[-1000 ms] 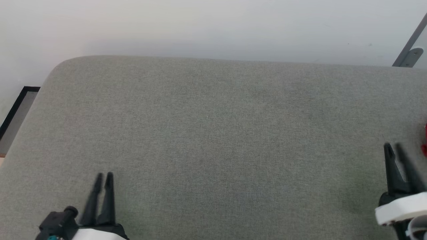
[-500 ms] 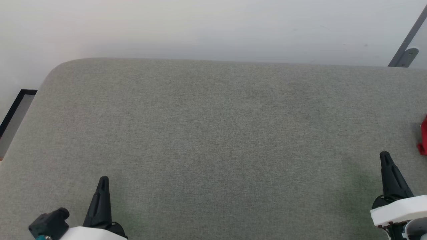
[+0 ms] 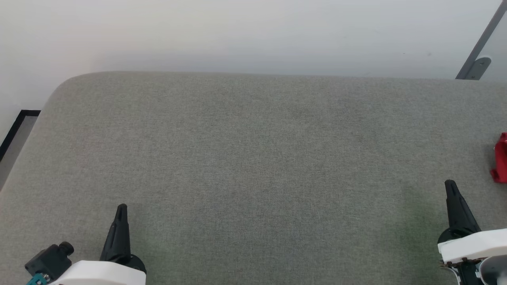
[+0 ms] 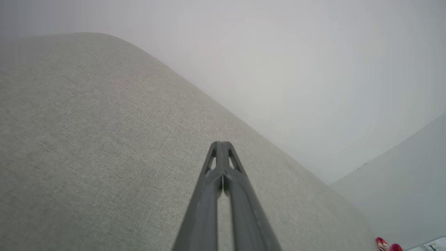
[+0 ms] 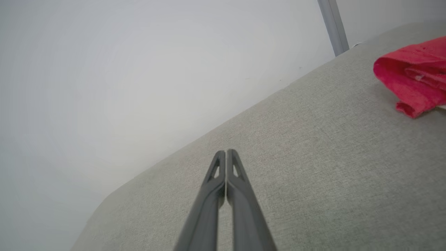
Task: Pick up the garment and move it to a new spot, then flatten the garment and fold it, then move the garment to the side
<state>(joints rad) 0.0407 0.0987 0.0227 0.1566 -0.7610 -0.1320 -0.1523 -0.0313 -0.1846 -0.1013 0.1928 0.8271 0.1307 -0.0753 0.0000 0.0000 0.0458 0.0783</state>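
A sliver of the red garment [image 3: 500, 158] lies at the far right edge of the grey cushioned surface [image 3: 253, 158]. It appears in the right wrist view as a bunched red fold [image 5: 414, 75] at the upper right, and as a small red bit [image 4: 386, 244] at the lower right of the left wrist view. My right gripper [image 3: 450, 185] is shut and empty, low at the right, left of and nearer than the garment. My left gripper [image 3: 121, 208] is shut and empty at the lower left. Both sets of fingers [image 4: 222, 146] [image 5: 225, 153] press together over bare cushion.
A pale wall [image 3: 253, 35] runs behind the cushion's far edge. A grey metal post with a bracket [image 3: 475, 59] stands at the back right. A dark-framed strip of floor [image 3: 16, 134] shows past the cushion's rounded left corner.
The head camera has shifted, so the scene sits slightly lower and more of the red garment shows at the right edge. Both grippers' fingers have come together from a slight gap.
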